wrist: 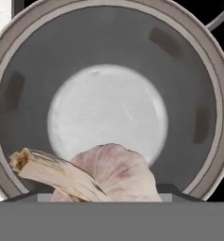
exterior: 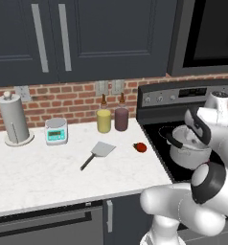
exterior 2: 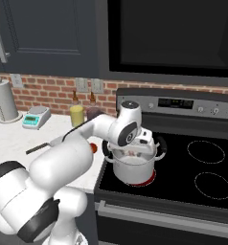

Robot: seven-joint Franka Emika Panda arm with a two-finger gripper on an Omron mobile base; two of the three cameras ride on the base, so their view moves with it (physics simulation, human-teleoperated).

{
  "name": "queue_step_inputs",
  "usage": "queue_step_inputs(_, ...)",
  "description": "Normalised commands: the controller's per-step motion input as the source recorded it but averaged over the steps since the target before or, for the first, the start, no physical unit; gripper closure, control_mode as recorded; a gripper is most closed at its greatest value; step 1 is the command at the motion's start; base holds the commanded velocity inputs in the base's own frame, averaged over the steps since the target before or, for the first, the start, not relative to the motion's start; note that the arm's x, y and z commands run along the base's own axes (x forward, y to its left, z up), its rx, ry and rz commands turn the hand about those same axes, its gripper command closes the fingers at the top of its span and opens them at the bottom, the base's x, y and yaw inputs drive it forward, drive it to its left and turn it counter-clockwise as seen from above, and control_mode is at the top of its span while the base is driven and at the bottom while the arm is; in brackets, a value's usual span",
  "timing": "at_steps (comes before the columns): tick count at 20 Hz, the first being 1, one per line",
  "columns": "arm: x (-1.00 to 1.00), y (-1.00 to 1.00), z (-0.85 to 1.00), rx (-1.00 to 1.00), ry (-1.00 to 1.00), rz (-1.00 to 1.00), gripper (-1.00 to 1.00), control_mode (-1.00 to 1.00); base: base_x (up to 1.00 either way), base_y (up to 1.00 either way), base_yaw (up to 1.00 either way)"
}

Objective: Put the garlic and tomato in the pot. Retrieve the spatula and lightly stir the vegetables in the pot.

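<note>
- Reaching out over the stove [exterior 2: 211, 143], the white arm is bending down so its gripper [exterior 2: 135, 152] is hanging right above the pot [exterior 2: 133, 168].
- The hand is pointing straight down into the pot [wrist: 20, 94], and the round shiny bottom is showing below it.
- The jaws are squeezing the garlic [wrist: 116, 176], whose dry stem is sticking out to one side.
- The pot [exterior: 190, 150] is sitting on the near left burner.
- The tomato [exterior: 141, 147] is lying on the white counter [exterior: 39, 172], near the stove's left edge.
- The spatula [exterior: 97, 153] is lying flat on the counter, left of the tomato and apart from it.
</note>
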Motion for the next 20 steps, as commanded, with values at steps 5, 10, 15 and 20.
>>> queue_step_inputs(5,0.01,-0.03,-0.28,0.0,0.02,0.0,1.0,-1.0,0.0,0.0,0.0)
queue_step_inputs(10,0.0,0.0,-0.08,0.0,0.0,0.0,-1.0,-1.0,0.0,0.0,0.0)
queue_step_inputs(15,0.0,0.05,0.0,0.0,-0.01,0.02,-1.0,-1.0,0.0,0.0,0.0)
queue_step_inputs(20,0.0,0.16,0.06,0.0,-0.01,0.01,-1.0,-1.0,0.0,0.0,0.0)
